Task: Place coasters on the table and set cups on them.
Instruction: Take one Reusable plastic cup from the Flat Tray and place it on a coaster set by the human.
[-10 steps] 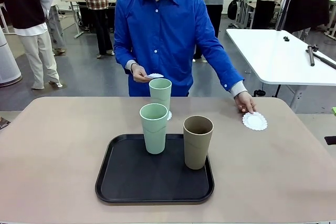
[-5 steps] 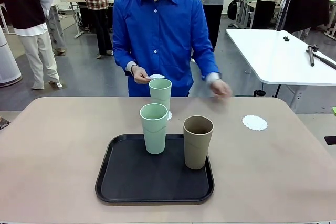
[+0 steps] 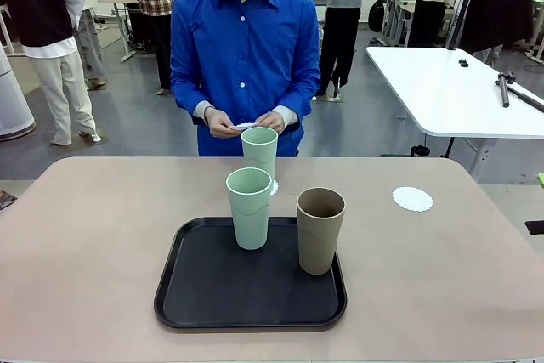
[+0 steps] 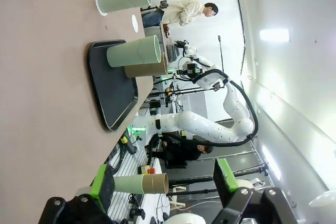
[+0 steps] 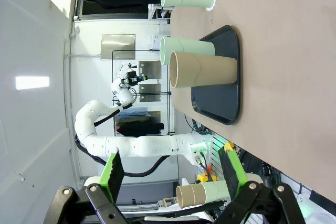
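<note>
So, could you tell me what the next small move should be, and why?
Probably the open right gripper should reach for the brown cup on the tray: a bare coaster lies on the table to its right, while the far green cup already stands on one.

Person's left hand (image 3: 272,121): one second ago, fingertips rested on lace-edged coaster (image 3: 412,199) at far right of table (image 3: 476,278). Half second ago, hand lifted clear, blurred in motion above far table edge. Now hand drawn back to front of torso, meeting person's right hand (image 3: 223,122) at white coaster (image 3: 248,126) held there. Lace-edged coaster now lies free on table, nothing touching it. Arm, earlier stretched toward picture right, now bent at elbow. Torso shifted slightly toward picture left.
</note>
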`<state>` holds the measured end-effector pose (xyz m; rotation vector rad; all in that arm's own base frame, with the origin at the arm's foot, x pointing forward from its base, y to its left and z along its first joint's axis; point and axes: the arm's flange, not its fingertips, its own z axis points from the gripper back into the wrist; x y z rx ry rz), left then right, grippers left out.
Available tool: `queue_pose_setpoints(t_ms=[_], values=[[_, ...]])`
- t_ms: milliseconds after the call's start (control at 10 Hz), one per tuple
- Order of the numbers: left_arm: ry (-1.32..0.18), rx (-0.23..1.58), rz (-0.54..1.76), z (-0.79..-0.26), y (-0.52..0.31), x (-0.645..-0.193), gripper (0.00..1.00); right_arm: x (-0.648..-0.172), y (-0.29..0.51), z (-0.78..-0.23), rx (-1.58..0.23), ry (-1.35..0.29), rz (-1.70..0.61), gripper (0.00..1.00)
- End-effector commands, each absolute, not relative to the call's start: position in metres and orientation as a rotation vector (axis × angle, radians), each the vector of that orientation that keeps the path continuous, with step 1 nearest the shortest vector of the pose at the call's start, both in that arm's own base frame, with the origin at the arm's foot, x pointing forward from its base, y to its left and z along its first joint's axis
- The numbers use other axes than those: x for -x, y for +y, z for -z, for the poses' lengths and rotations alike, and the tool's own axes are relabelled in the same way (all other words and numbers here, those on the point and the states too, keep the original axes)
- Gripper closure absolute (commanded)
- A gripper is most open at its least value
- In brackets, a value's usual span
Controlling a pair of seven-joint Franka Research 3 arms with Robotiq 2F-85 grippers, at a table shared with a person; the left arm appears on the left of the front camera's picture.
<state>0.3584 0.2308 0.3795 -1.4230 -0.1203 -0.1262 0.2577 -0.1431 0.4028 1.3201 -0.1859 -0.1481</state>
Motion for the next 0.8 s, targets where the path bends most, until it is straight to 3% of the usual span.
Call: queue_pose_setpoints(t_ms=[0,500,700], values=[[-0.125,1.423,0.124,-0.38,0.232,-0.358,0.0,-0.259,-0.143,-0.405,-1.334,-0.194,0.151,0.0],[-0.125,1.423,0.124,-0.38,0.232,-0.358,0.0,-0.258,-0.143,-0.403,-1.32,-0.186,0.148,0.0],[-0.125,1.423,0.124,-0.38,0.232,-0.358,0.0,-0.298,-0.144,-0.445,-1.258,-0.215,0.018,0.0]])
